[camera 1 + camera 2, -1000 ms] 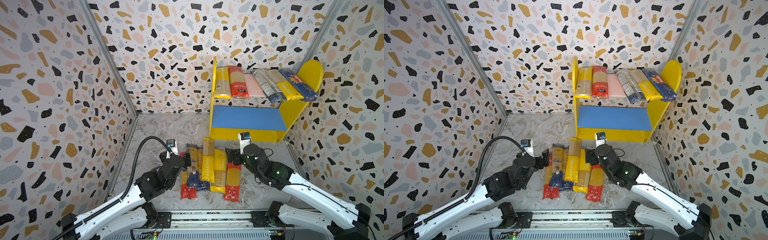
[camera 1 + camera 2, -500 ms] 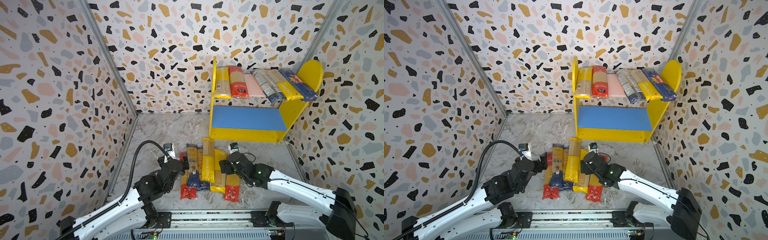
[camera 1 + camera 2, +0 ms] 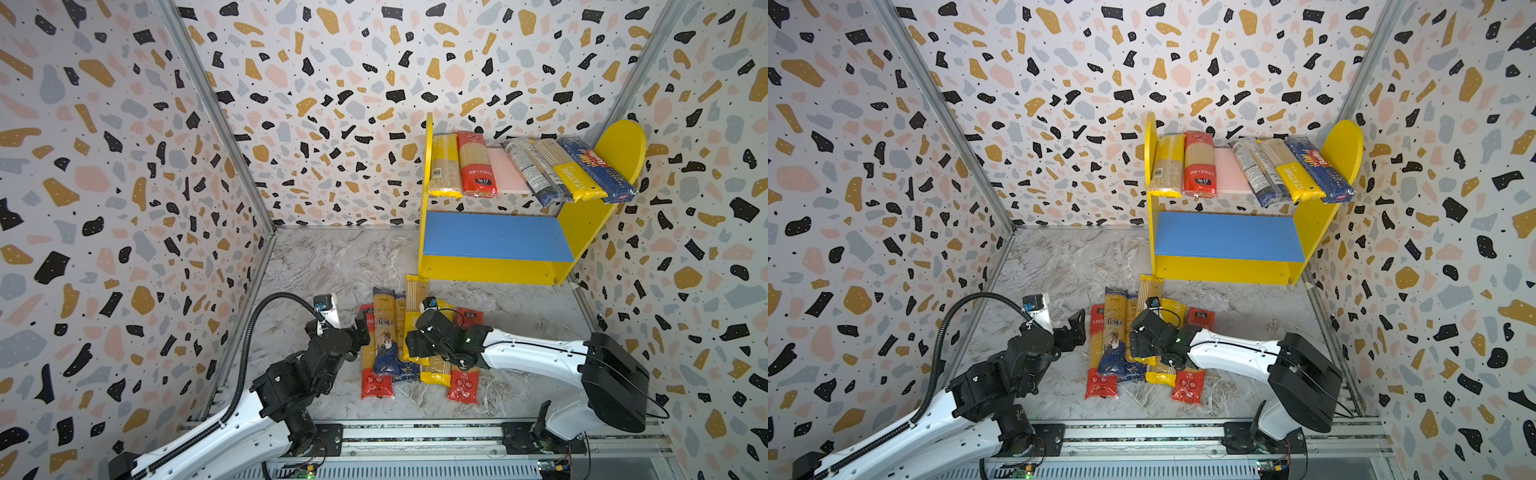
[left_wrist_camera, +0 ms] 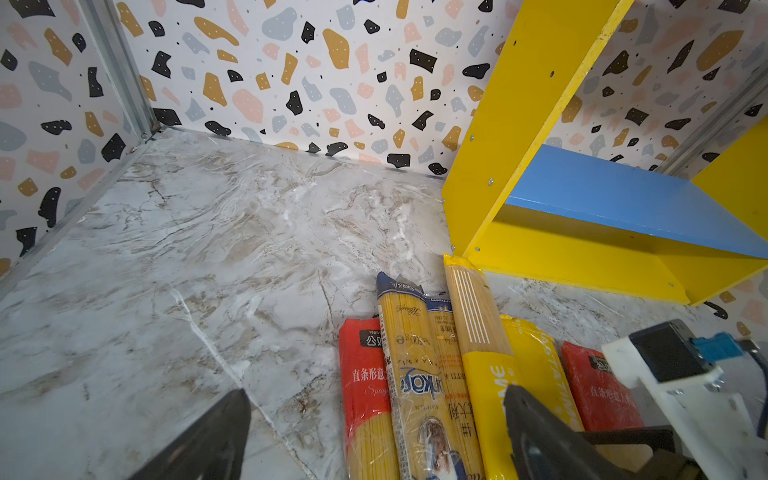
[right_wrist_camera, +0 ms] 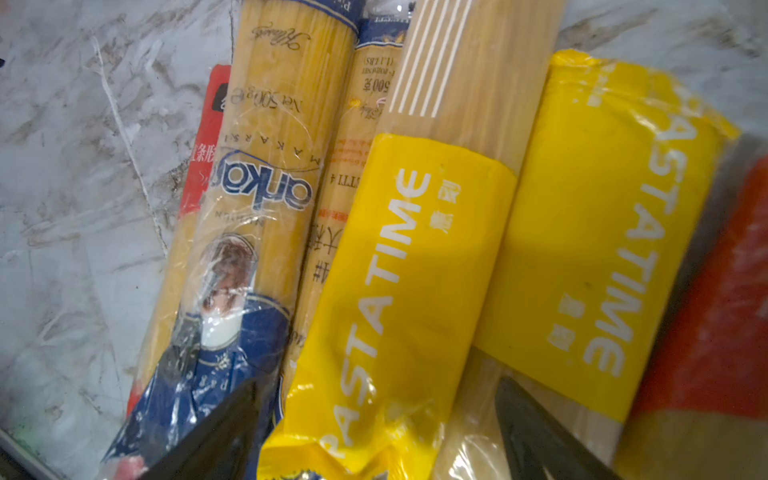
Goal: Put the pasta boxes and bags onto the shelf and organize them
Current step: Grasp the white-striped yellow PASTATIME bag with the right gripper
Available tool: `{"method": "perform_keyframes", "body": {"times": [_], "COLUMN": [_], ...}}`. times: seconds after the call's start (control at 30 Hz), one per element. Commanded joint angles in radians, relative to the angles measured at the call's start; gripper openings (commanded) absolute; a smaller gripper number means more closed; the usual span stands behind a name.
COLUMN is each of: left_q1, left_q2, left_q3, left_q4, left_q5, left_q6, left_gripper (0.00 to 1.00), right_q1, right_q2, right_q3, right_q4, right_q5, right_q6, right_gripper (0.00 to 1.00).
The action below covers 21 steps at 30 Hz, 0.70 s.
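Overhead, in a top view, the right pincer (image 3: 413, 347) hung low over the pasta packs (image 3: 382, 332) piled on the tabletop (image 3: 332, 266), the shelf (image 3: 486, 268) well beyond it. The left pincer (image 3: 357, 332) sat just beside the pile. In the left wrist view, its jaws stood wide and empty. In the right wrist view, the right jaws gaped either side of a yellow PASTATIME pack (image 5: 399, 270), unclamped.
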Motion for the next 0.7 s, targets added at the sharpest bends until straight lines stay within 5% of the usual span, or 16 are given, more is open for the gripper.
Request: {"method": "perform_keyframes", "body": {"times": [0.0, 0.37, 0.67], "left_q1": [0.004, 0.004, 0.004], "left_q2": [-0.031, -0.082, -0.077], "left_q3": [-0.002, 0.015, 0.014], "left_q4": [-0.010, -0.027, -0.014], "left_q5": [0.010, 0.011, 0.013], "left_q6": [0.022, 0.037, 0.046], "left_gripper": [0.94, 0.94, 0.94], "right_q1": [0.005, -0.002, -0.009], "right_q2": [0.037, 0.245, 0.193], "right_q3": [0.057, 0.175, 0.113], "right_q4": [-0.007, -0.109, -0.152], "right_q5": [0.007, 0.026, 0.049], "right_q6": [0.022, 0.068, 0.095], "right_gripper": [0.89, 0.89, 0.89]}}
